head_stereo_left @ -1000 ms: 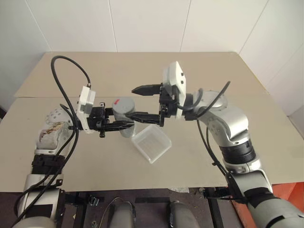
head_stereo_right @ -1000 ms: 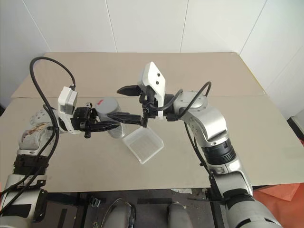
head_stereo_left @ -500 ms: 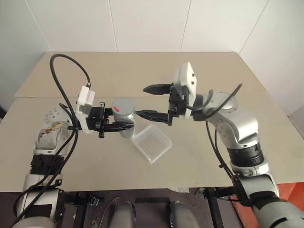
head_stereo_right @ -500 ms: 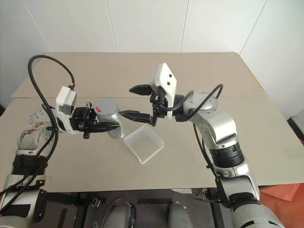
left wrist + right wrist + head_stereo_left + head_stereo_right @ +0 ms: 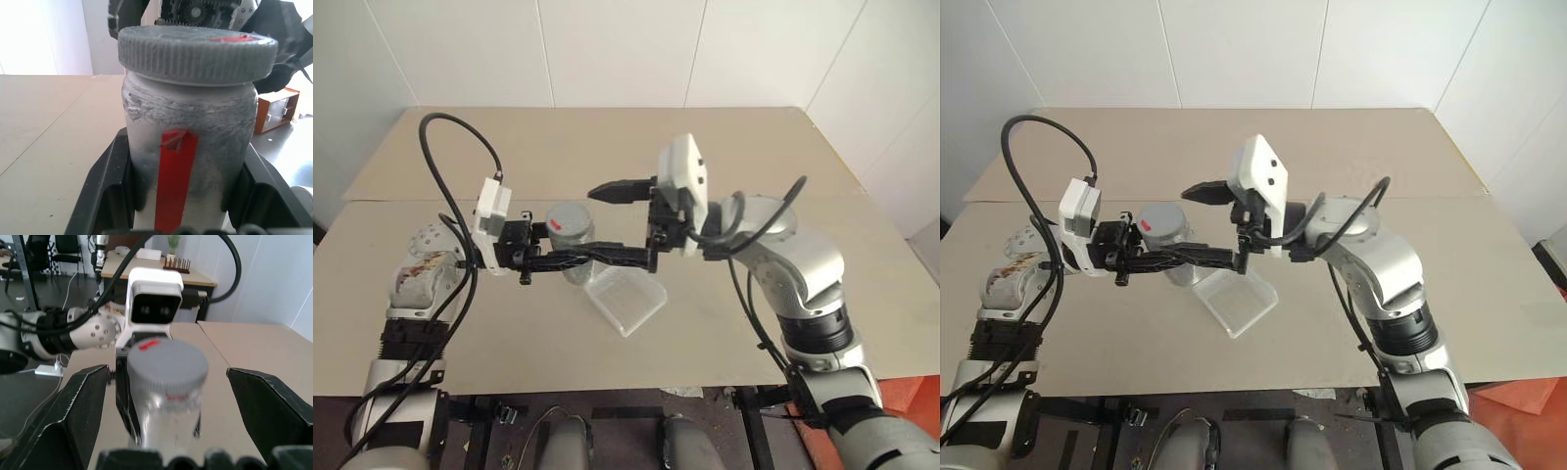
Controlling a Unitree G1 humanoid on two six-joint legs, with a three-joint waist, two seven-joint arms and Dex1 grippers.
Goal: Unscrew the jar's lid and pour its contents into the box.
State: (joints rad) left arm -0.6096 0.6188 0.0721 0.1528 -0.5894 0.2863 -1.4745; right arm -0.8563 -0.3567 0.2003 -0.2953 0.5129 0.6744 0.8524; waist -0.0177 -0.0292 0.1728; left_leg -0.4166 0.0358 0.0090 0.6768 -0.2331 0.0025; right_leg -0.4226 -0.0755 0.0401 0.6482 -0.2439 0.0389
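My left gripper (image 5: 564, 255) is shut on the jar (image 5: 572, 247), a silvery-grey cylinder with a red strip (image 5: 173, 181) on its side, held upright above the table. The grey ribbed lid (image 5: 570, 217) sits on the jar and bears a red mark. The contents are hidden inside. My right gripper (image 5: 594, 225) stands open and level, one finger (image 5: 73, 416) on each side of the lid (image 5: 166, 364) with a gap to both. The clear square box (image 5: 628, 300) lies on the table just below and to the right of the jar.
The beige table (image 5: 724, 147) has a seam running across it behind the arms and a front edge (image 5: 607, 390) close to me. A white wall stands behind the table. Black cables (image 5: 460, 137) loop over the left arm.
The right gripper pulled back to the right half a second ago, then came back left; its open fingers now flank the lid. The left gripper and jar stayed still.
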